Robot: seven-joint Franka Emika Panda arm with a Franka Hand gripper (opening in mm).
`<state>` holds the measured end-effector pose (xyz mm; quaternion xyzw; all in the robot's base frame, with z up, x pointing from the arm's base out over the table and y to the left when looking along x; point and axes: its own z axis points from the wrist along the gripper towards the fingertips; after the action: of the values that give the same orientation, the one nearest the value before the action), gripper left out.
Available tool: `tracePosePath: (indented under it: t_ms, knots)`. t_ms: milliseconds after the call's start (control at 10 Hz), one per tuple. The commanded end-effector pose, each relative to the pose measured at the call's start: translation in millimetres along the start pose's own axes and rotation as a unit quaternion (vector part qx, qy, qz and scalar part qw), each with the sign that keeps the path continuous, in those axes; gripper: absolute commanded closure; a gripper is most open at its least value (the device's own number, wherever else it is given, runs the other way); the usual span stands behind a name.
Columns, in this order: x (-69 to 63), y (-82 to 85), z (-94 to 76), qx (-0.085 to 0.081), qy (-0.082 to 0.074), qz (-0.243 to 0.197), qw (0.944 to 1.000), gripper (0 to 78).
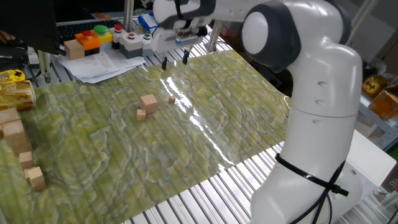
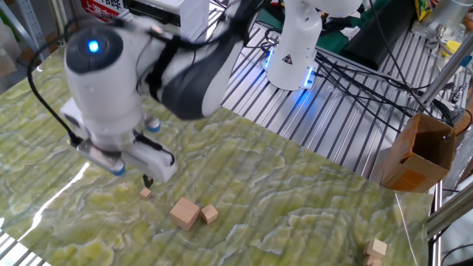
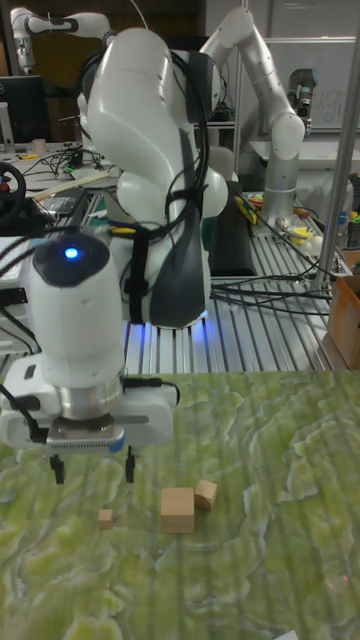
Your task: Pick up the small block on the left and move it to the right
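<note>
The small block (image 1: pixel 172 98) (image 2: pixel 145 193) (image 3: pixel 105 518) lies on the green mat, a little apart from a large tan cube (image 1: pixel 148 102) (image 3: pixel 178 510) and a medium cube (image 1: pixel 141 114) (image 3: pixel 205 493) that sit close together. My gripper (image 1: pixel 175 61) (image 3: pixel 93 468) hangs open above the mat, almost over the small block and not touching it. Its fingers point straight down with nothing between them. In the other fixed view only one fingertip (image 2: pixel 147 180) shows, just above the block.
Several wooden blocks (image 1: pixel 15 134) are piled at the mat's edge. A button box (image 1: pixel 99 34) and papers (image 1: pixel 102 62) lie beyond the mat. A cardboard box (image 2: pixel 417 151), a second robot's base (image 2: pixel 295 44) and cables stand on the slatted table.
</note>
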<state>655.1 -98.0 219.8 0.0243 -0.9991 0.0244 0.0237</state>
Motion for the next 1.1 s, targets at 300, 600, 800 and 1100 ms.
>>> tracePosePath:
  t_ms: [300, 600, 800, 1100]
  knots:
    - [-8.4, -3.3, 119.2, -0.002, -0.016, -0.018, 0.9997, 0.2]
    - [-3.6, -7.3, 131.1, 0.001, -0.016, -0.019, 0.9997, 0.2]
    - [2.5, -9.2, 135.9, 0.000, -0.013, -0.018, 0.9997, 0.2]
    - [17.3, -6.4, 140.3, -0.003, -0.013, -0.011, 0.9999, 0.2]
